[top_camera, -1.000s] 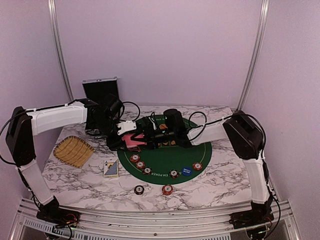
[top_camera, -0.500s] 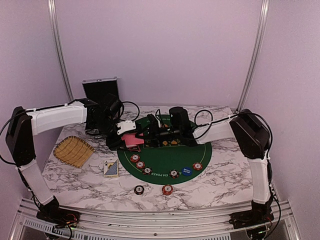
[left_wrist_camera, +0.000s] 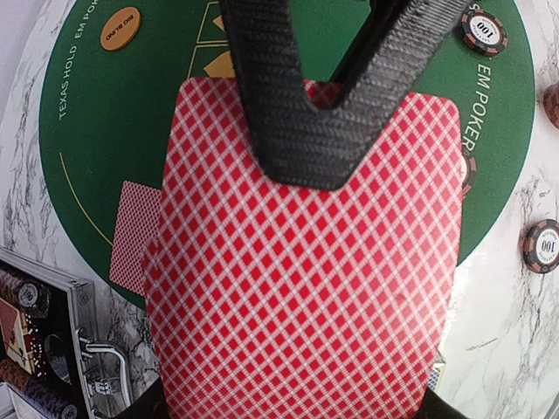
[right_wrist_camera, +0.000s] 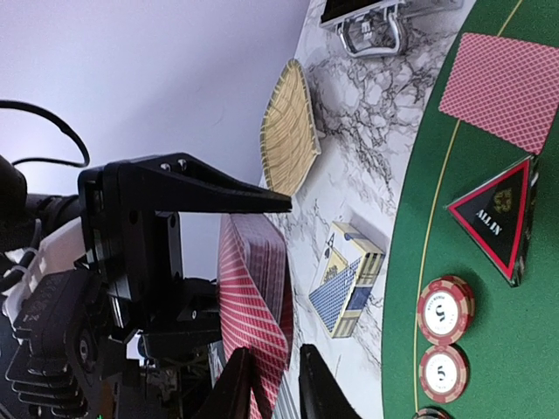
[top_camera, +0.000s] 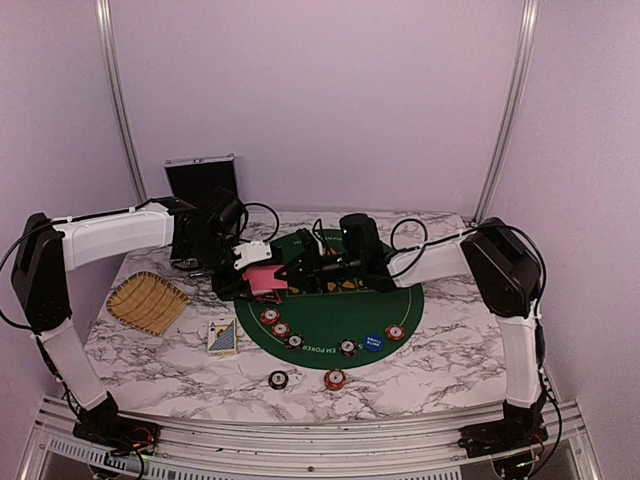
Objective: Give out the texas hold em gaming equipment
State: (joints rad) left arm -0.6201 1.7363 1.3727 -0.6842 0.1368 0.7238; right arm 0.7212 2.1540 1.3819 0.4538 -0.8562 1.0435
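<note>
The left end effector [top_camera: 248, 278] is clamped on a deck of red-backed playing cards [left_wrist_camera: 306, 271] and holds it on edge above the far-left part of a round green felt mat [top_camera: 400, 300] that lies on the white marbled surface [top_camera: 450, 370]. The right end effector [right_wrist_camera: 275, 371] reaches in from the right, and its black ribbed fingers [left_wrist_camera: 297, 131] sit at the top edge of the deck, one on either side of it in the right wrist view. The jaws are narrowed, but whether they actually pinch a card cannot be told. One single red-backed card [right_wrist_camera: 507, 78] lies face down on the mat, and near it rests a dark triangular marker with a red border [right_wrist_camera: 498, 223]. An orange disc [left_wrist_camera: 120, 28] lies at the far side of the mat. Small round red and dark poker chips with white-striped edges [top_camera: 270, 316] lie in a short row at the mat's near-left rim. Others sit along its near edge beside a blue disc [top_camera: 372, 342], and two more lie just off the mat on the surface. A blue card box [top_camera: 222, 338] lies just left of the mat, a yellow woven straw tray [top_camera: 147, 302] lies further left, and a silver metal case with black lining [top_camera: 202, 180] stands open at the back.
</note>
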